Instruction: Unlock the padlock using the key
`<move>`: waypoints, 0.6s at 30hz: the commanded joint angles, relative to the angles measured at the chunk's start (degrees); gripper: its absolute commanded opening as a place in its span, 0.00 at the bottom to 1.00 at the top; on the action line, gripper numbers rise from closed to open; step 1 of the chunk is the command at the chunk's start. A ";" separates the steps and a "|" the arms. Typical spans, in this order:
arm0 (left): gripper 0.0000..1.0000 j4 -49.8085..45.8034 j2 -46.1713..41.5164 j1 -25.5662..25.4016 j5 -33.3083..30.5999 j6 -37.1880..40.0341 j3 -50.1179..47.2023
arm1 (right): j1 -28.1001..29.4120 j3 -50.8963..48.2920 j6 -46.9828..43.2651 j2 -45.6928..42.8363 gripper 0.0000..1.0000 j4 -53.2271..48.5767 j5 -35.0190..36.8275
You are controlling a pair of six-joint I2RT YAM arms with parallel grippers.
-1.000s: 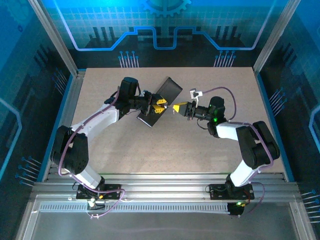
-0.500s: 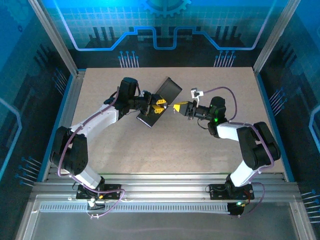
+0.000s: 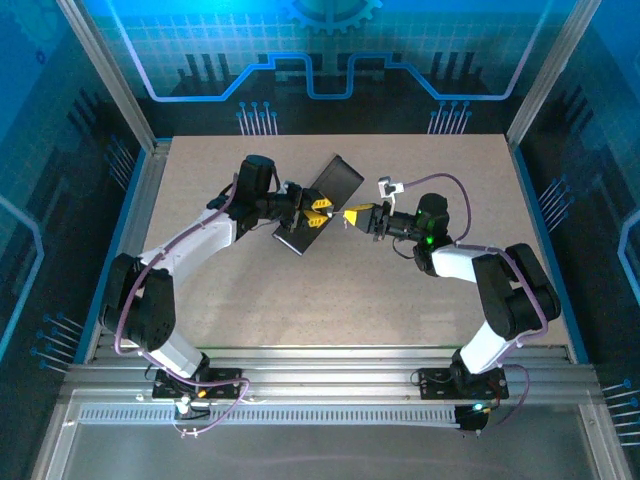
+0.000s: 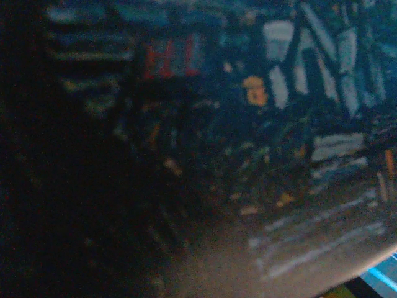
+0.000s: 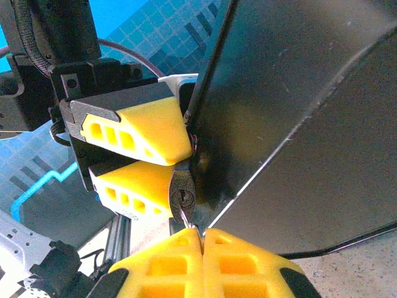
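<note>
Nearest: right pincer (image 5: 201,233) pressed together on the key (image 5: 185,217), thin blade poking out ahead of its tips. Just ahead, facing it: padlock (image 5: 182,194), clamped in the left pincer (image 5: 181,166), blade tip at the keyway. Line the blade square, push straight in, then twist gently without dragging the lock sideways. Farther beyond: black panel (image 5: 298,124) close behind the lock.

my left arm (image 3: 190,240) stretches forward and inward, elbow bent, and my left gripper (image 3: 318,210) points right, jaws clamped on the padlock (image 5: 183,189). my right arm (image 3: 480,270) folds back toward the left. my right gripper (image 3: 352,213) faces the other one, nearly tip to tip, jaws pressed together on the key (image 5: 185,217).
</note>
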 commanded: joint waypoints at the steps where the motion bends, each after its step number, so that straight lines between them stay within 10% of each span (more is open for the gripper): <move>1: 0.00 -0.95 -1.99 0.60 -0.27 0.56 -0.51 | 0.85 2.06 -0.12 0.75 0.00 3.41 0.80; 18: 0.00 -0.71 -1.86 0.62 -0.19 0.42 -0.34 | 1.33 3.49 -0.04 2.20 0.00 3.15 1.12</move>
